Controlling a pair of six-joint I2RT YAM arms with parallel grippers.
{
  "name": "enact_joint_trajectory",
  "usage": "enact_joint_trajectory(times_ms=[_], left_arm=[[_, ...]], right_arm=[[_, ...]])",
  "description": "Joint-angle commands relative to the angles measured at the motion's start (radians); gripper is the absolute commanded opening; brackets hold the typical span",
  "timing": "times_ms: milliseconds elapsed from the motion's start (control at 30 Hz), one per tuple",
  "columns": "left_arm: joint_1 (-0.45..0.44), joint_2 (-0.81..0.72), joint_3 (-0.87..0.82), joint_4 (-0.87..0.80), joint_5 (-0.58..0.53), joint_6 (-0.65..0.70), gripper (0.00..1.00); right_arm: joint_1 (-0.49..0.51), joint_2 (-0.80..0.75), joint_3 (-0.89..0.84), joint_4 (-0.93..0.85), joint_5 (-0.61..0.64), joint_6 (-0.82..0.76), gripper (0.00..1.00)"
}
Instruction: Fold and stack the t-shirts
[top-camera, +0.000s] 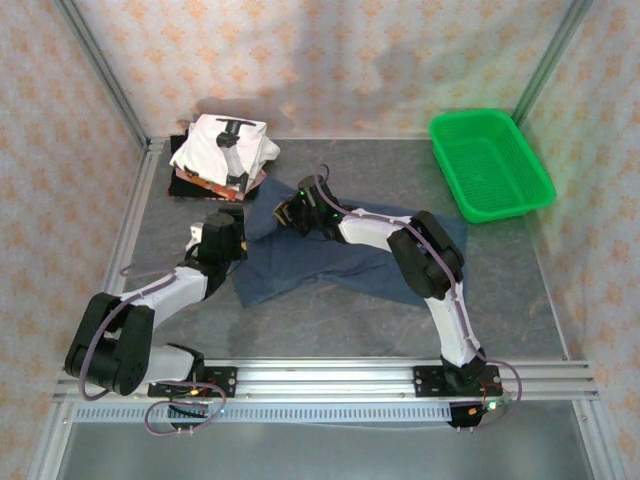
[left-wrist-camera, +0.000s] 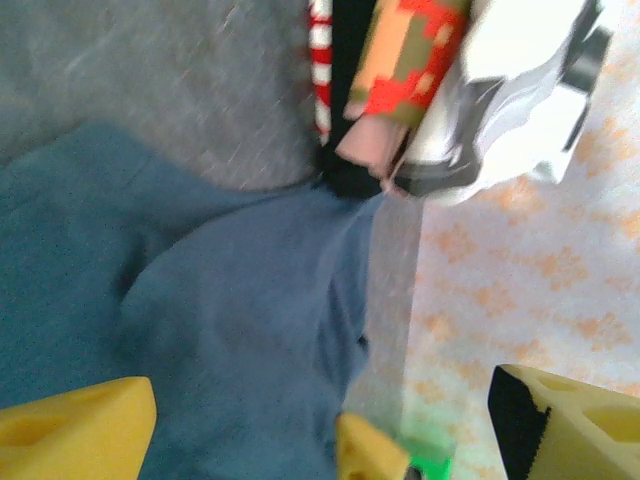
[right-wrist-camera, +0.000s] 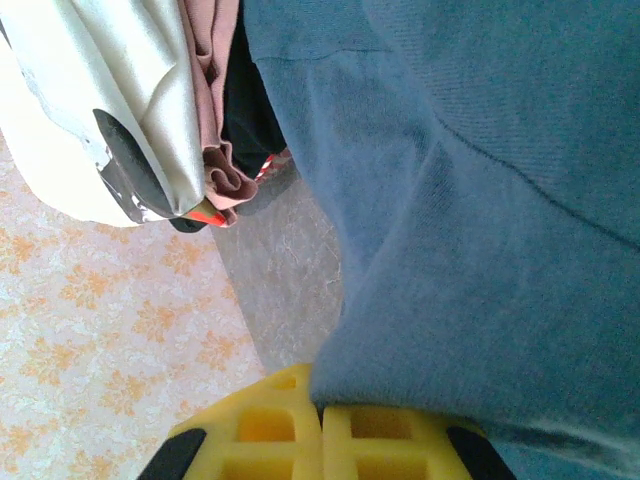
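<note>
The navy-blue t-shirt (top-camera: 340, 262) lies spread and rumpled on the grey table, its far left corner close to the stack of folded t-shirts (top-camera: 222, 150). That stack has a white shirt with black print (left-wrist-camera: 520, 90) on top and red, orange and dark ones beneath (left-wrist-camera: 405, 60). My right gripper (top-camera: 291, 212) is at the shirt's far edge, its yellow fingers (right-wrist-camera: 290, 430) shut on a fold of the navy-blue t-shirt (right-wrist-camera: 460, 230). My left gripper (top-camera: 224, 233) hovers open over the shirt's left edge (left-wrist-camera: 230, 330), with its fingers (left-wrist-camera: 80, 430) wide apart.
A green plastic mesh basket (top-camera: 490, 165) stands at the back right. Patterned walls close in the table on three sides, and a metal rail (top-camera: 330, 375) runs along the near edge. The folded stack (right-wrist-camera: 90, 100) sits just beyond both grippers.
</note>
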Motion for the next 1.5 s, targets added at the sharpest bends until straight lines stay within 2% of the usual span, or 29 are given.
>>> enact_joint_trajectory(times_ms=[0,200,300,400,500,767,933,1067,1267,1367,1467], left_arm=[[-0.008,0.006,-0.012,0.060,0.025,-0.015,0.88],[0.010,0.023,0.170,-0.172,0.035,0.216,0.87],[0.016,0.079,0.269,-0.254,0.051,0.330,0.87],[0.017,0.169,0.366,-0.311,0.115,0.412,0.86],[0.003,0.244,0.441,-0.380,0.122,0.497,0.86],[-0.005,0.394,0.529,-0.438,0.163,0.615,0.84],[-0.012,0.459,0.551,-0.448,0.189,0.648,0.79],[-0.017,0.480,0.569,-0.510,0.170,0.704,0.66],[-0.026,0.509,0.574,-0.617,0.142,0.782,0.47],[-0.027,0.518,0.552,-0.629,0.137,0.811,0.38],[-0.026,0.518,0.541,-0.647,0.126,0.842,0.34]], right_arm=[[-0.005,-0.032,0.010,0.011,-0.014,0.007,0.00],[-0.005,-0.025,0.050,-0.170,-0.003,-0.052,0.00],[-0.004,0.007,0.124,-0.372,-0.001,-0.113,0.00],[-0.002,0.026,0.175,-0.493,0.024,-0.156,0.00],[-0.002,0.061,0.252,-0.624,0.039,-0.207,0.02],[0.008,0.196,0.485,-0.894,0.057,-0.306,0.03],[0.011,0.250,0.552,-0.927,0.060,-0.301,0.06],[0.009,0.302,0.637,-0.932,0.065,-0.298,0.09],[0.000,0.328,0.675,-0.821,0.022,-0.253,0.32],[-0.011,0.307,0.655,-0.781,0.025,-0.250,0.37],[-0.027,0.231,0.548,-0.671,0.045,-0.225,0.40]])
